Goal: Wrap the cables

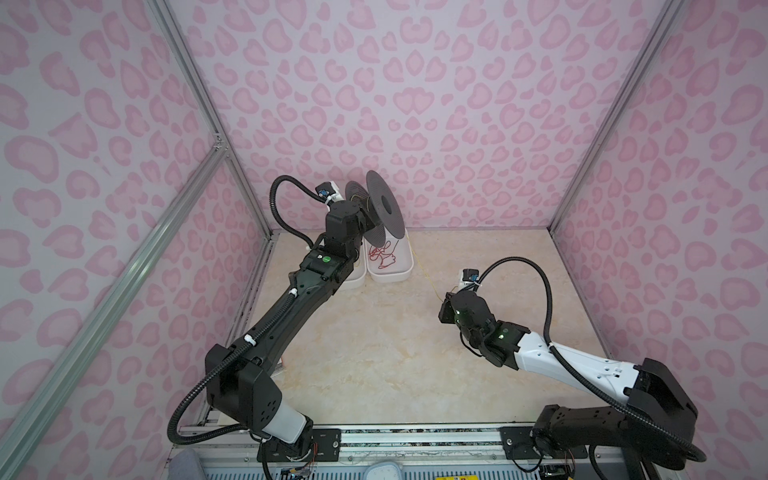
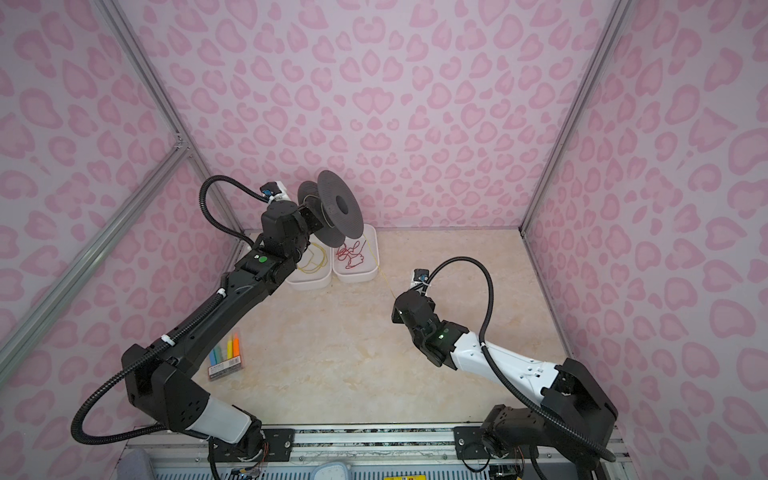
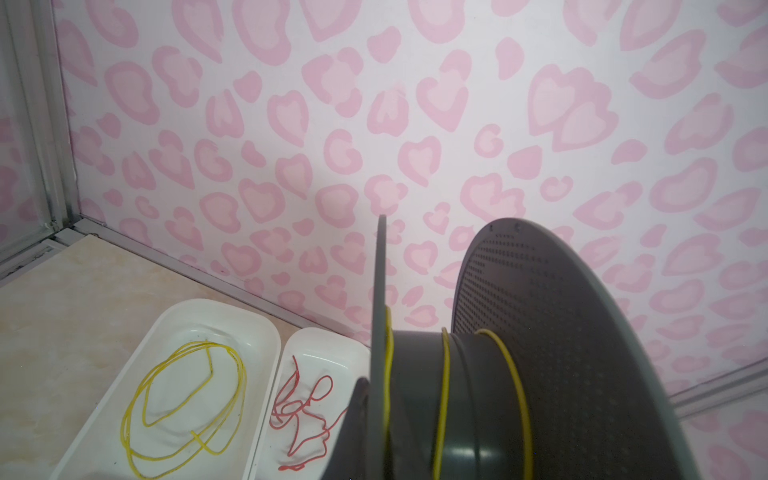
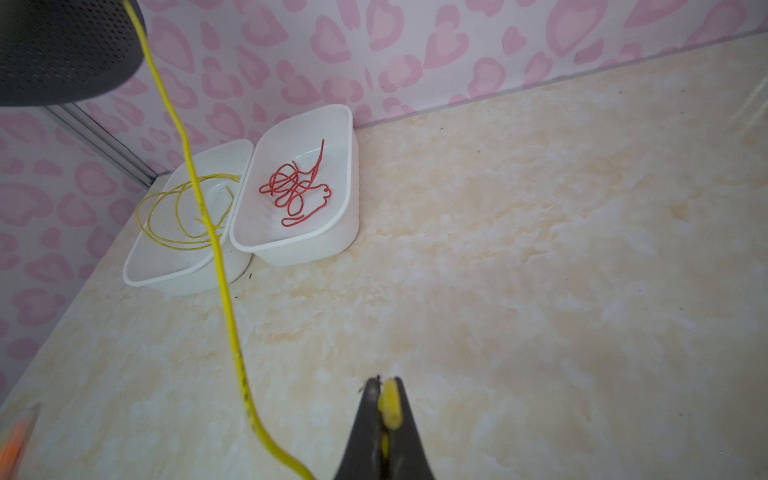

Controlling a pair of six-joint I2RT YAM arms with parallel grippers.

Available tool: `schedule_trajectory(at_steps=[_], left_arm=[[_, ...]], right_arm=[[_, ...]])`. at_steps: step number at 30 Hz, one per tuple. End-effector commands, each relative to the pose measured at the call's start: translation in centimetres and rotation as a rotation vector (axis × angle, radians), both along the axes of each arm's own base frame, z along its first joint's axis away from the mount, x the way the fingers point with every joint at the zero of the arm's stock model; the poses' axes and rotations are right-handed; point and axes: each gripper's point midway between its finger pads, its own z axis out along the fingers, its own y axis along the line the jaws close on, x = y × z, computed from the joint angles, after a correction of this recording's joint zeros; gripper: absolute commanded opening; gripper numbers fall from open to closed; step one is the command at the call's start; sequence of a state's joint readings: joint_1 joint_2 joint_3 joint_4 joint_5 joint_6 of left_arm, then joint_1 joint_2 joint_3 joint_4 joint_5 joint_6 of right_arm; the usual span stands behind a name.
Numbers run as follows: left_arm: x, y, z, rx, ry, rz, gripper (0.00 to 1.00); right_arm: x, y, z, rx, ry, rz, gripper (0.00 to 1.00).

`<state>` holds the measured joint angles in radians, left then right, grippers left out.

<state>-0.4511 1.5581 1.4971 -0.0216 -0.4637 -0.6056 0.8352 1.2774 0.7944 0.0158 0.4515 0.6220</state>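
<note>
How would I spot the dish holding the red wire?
Follow the pink heart-patterned back wall to its left corner, where two white plastic oblong trays sit side by side. Yours is the tray farther from the corner, holding a tangled red wire; its neighbour holds yellow wire loops.

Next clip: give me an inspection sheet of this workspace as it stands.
Surface: marbled beige tabletop, no spills seen.
Job's things: grey spool lifted, few yellow turns on its hub; yellow cable runs from it to the right gripper; second yellow cable and red cable loose in two white trays.
Clutter: marker pack on the table by the left arm.
Grippers: left gripper shut on the grey spool; right shut on the yellow cable's end.
Cables: black arm hoses arch freely.
Surroundings: pink heart-print walls, aluminium frame.
</note>
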Motion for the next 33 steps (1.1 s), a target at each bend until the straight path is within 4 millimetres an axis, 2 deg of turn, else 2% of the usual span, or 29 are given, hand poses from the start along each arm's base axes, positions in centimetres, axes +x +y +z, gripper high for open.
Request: schedule_trajectory(at_steps=[1, 6, 12, 17, 21, 27, 32, 33], left_arm=[[1.0, 1.5, 2.0, -0.053, -0.088, 0.112, 0.02], [2.0, 0.4, -1.2, 0.027, 0.006, 0.097, 0.02], [2.2, -1.0, -3.4, 0.139, 0.077, 0.058, 0.03], [1.7, -3.4, -5.0, 0.217, 0.117, -0.043, 0.04], [0.9, -5.6, -6.2, 0.288, 0.134, -0.143, 0.04], [-0.8, -8.5, -7.0, 0.411, 0.130, -0.253, 0.04], [-2.5, -9.7, -8.2, 0.495, 0.144, -0.296, 0.04], [-3.0, -9.9, -8.5, 0.511, 0.146, -0.303, 0.04]], right_arm=[[-0.8, -1.3, 1.3, -0.124, -0.034, -0.030, 0.00], [-1.6, 1.0, 6.5, -0.153, -0.128, 0.044, 0.00], [-2.3, 4.7, 12.6, -0.135, -0.217, 0.167, 0.00], [-2.2, 7.5, 15.5, -0.103, -0.270, 0.254, 0.00], [-1.9, 8.9, 16.8, -0.120, -0.281, 0.300, 0.00], [-0.7, 9.0, 18.9, -0.127, -0.309, 0.322, 0.00], [0.7, 8.2, 21.7, -0.134, -0.350, 0.330, 0.00], [1.1, 7.9, 21.8, -0.133, -0.346, 0.329, 0.00]])
